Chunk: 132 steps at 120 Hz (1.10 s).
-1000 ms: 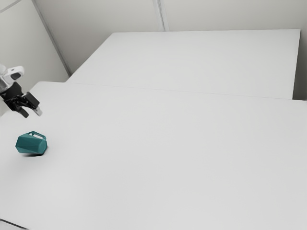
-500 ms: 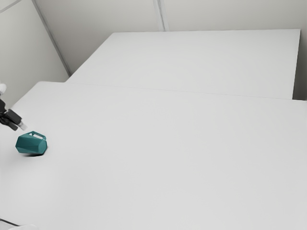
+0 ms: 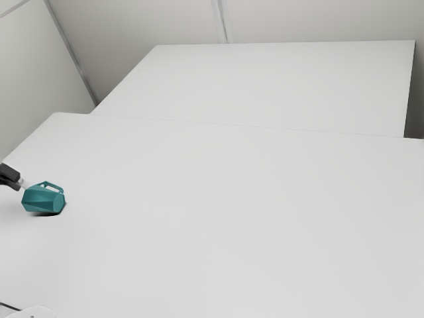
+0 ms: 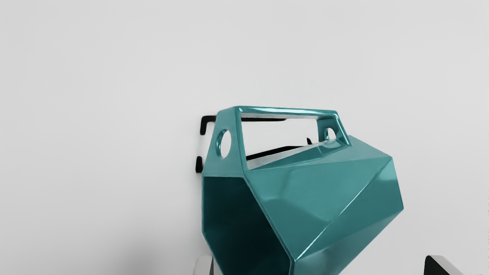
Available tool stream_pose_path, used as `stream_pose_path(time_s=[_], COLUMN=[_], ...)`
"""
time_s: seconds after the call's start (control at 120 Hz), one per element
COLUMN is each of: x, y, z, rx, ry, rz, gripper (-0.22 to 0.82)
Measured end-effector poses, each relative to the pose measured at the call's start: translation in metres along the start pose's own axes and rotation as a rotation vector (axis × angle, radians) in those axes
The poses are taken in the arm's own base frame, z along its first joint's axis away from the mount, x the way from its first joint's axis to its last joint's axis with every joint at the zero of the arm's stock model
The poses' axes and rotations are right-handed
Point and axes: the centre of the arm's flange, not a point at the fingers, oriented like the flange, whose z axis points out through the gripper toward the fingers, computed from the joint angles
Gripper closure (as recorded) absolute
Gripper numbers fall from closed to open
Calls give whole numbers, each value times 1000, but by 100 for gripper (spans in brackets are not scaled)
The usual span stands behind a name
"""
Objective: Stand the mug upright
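Clock directions are read on the exterior view, twelve at its top. Nearest, toward seven o'clock, a smooth white rounded thing (image 3: 37,313) is cut off by the view's edge; I cannot tell what it is. Just beside it, on its nine-o'clock side, runs a thin dark cable (image 3: 9,307).

Beyond these, between eight and nine o'clock from the view's centre, the teal faceted mug (image 3: 44,199) lies on its side on the bench (image 3: 232,218). Its angular handle (image 3: 53,185) rises toward twelve to one o'clock from the body, and a dark shadow (image 3: 46,214) lies under it at six o'clock. At about ten o'clock from the mug is the black pincer (image 3: 22,183), tilted down toward it, its tip close to the body.

In the wrist view the pincer (image 4: 319,265) is spread wide, with the lower part of the mug reaching into the space between its two tips. One tip is near the dark, open mouth (image 4: 244,217); whether it touches the rim I cannot tell. The other stands apart from the mug.

Farther back, from eleven round to two o'clock, is a second pale flat surface (image 3: 265,86). Farthest are pale grey walls (image 3: 126,26), one with a vertical strip (image 3: 222,20) near twelve o'clock.
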Motion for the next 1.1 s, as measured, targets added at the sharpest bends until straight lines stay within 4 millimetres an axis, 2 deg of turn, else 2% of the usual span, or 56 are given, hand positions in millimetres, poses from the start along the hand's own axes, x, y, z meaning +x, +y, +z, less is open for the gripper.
stream_pose_path(time_s=[0.308, 0.45, 0.7, 0.892, 1.1], x=[-2, -9, -8, -15, -22], y=[-19, -28, -25, -19, -13], z=[15, 31, 46, 60, 68], rx=[-99, -177, -273, -349, -405], ry=[17, 42, 74, 74, 63], rz=[13, 0, -7, -29, -53], gripper=[0, 0, 1, 14, 40])
